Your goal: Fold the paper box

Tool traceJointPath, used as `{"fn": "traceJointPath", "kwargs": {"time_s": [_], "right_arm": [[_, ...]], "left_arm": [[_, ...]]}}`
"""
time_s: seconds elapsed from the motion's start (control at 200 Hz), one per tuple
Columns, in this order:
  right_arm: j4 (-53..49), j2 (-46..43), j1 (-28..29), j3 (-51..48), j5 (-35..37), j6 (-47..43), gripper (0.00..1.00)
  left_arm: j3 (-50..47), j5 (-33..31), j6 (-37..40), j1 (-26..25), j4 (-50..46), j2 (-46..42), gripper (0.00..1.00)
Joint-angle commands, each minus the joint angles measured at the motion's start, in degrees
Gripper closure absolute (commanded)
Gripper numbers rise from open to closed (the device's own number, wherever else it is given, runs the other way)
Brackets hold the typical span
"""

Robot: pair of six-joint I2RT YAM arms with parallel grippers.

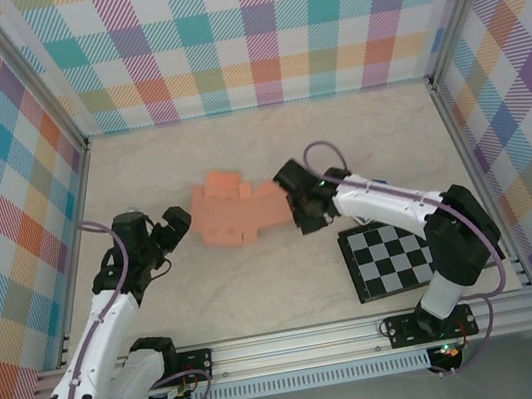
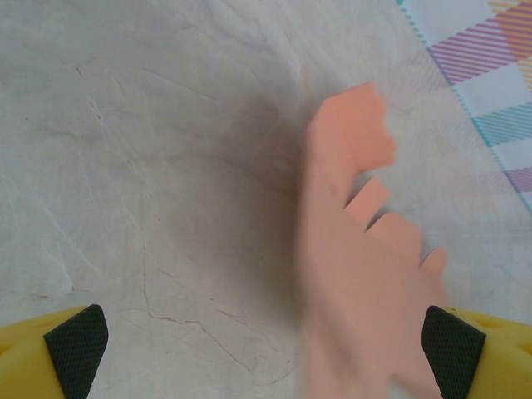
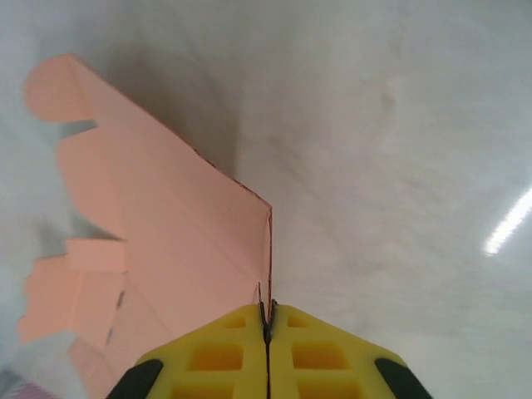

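When viewed from above, shows the paper box [image 1: 233, 215] lying as a creased cut-out near the middle of the worktop [image 1: 260, 291]. Sets the left pincer [image 1: 177, 224] just beside its left edge and the right pincer [image 1: 299, 216] at its right edge. Places a checkered board [image 1: 391, 256] well apart, by the right arm's base. Risks dragging the whole sheet sideways if pulled from one edge with nothing pinning the other.

Seen from the left wrist, finds the left pincer [image 2: 264, 349] released, pads [image 2: 75, 349] wide apart, with the paper box [image 2: 357, 274] blurred and lying toward the right pad. Could crumple a flap if closed away from a crease.

Seen from the right wrist, shows the right pincer [image 3: 267, 320] clenched on a thin folded edge of the paper box [image 3: 166, 233]. Could lose that edge, given so shallow a bite, or tear it if lifted hard.
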Motion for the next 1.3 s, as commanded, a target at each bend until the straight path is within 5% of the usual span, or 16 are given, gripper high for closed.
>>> {"fn": "traceJointPath", "kwargs": {"time_s": [0.0,0.035,0.085,0.34,0.475,0.605,0.785,0.99,1.295], "right_arm": [[-2.9,-0.4,5.6,0.2,4.5,13.1,0.45],[-3.5,-1.1,7.2,0.4,4.2,10.8,0.28],[-4.6,-2.2,8.9,0.5,3.6,6.5,0.21],[-1.2,-8.9,2.7,-5.6,1.5,-48.1,0.18],[-1.1,-6.0,-2.3,-0.8,2.7,-78.8,0.15],[0.1,3.1,-8.3,7.1,-14.4,-102.3,0.15],[-4.8,16.7,-13.7,19.5,-32.4,-110.4,0.2],[-9.7,28.4,-15.3,30.5,-36.8,-113.0,0.22],[-5.3,31.2,-16.3,26.3,-48.9,-107.5,0.28]], "left_arm": [[-2.4,-0.9,-2.4,1.1,-3.1,-1.5,0.01],[-2.3,-0.7,-2.6,1.6,-3.5,-1.4,0.01],[-2.0,-0.4,-2.1,2.1,-4.1,-1.0,0.01],[-1.3,1.6,-0.3,3.2,-6.0,2.6,0.0],[-1.2,-0.8,1.1,3.2,-9.9,2.7,0.01],[-1.4,-2.2,1.1,3.4,-10.6,3.1,0.01],[-0.8,-2.7,1.2,3.5,-10.5,4.4,0.01],[-1.1,-2.8,1.8,3.8,-10.0,4.5,0.01],[-1.1,0.5,3.5,7.1,-6.8,12.9,0.03]]}}
